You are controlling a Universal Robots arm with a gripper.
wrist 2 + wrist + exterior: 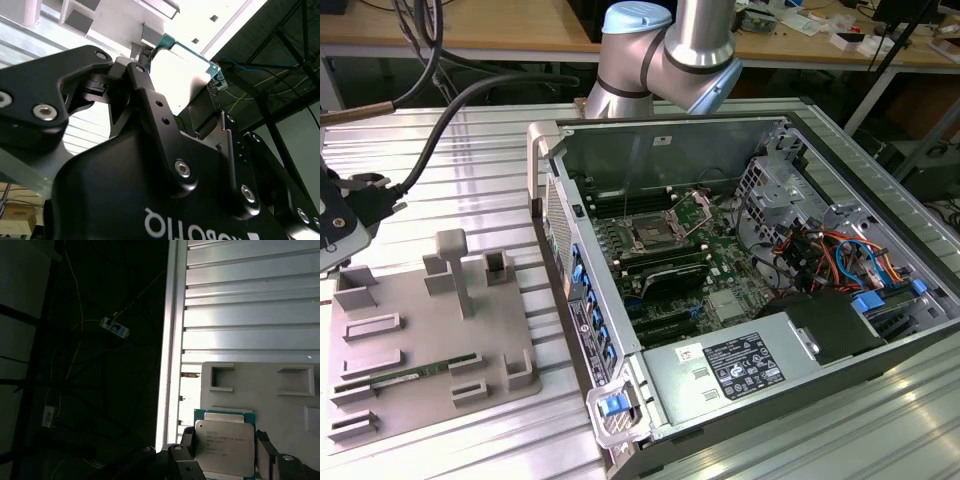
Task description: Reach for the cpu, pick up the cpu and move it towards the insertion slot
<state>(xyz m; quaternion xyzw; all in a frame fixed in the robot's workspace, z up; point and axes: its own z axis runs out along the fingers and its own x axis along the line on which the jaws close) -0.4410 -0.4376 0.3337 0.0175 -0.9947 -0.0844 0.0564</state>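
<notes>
In the second wrist view the black body of the gripper (177, 75) lies closest to the lens. Beyond it the two fingers (142, 55) are closed on opposite edges of the cpu (185, 65), whose green rim shows along its far side.

In the first wrist view the cpu (225, 447) sits flat between the fingers (187, 440), silver top up. It hangs over a grey plate (280, 405) with shallow pockets. It does not touch the plate. The plate lies on a ribbed metal table (250, 305), close to the table's edge.

In the exterior view the open computer case (650, 150) stands nearest, on the exterior view's right. The insertion slot (648, 235) is on the board inside it. The grey plate (420, 320) lies close beside the case on the exterior view's left, with a memory stick (405, 377) on it. The arm (670, 50) rises behind the case.
</notes>
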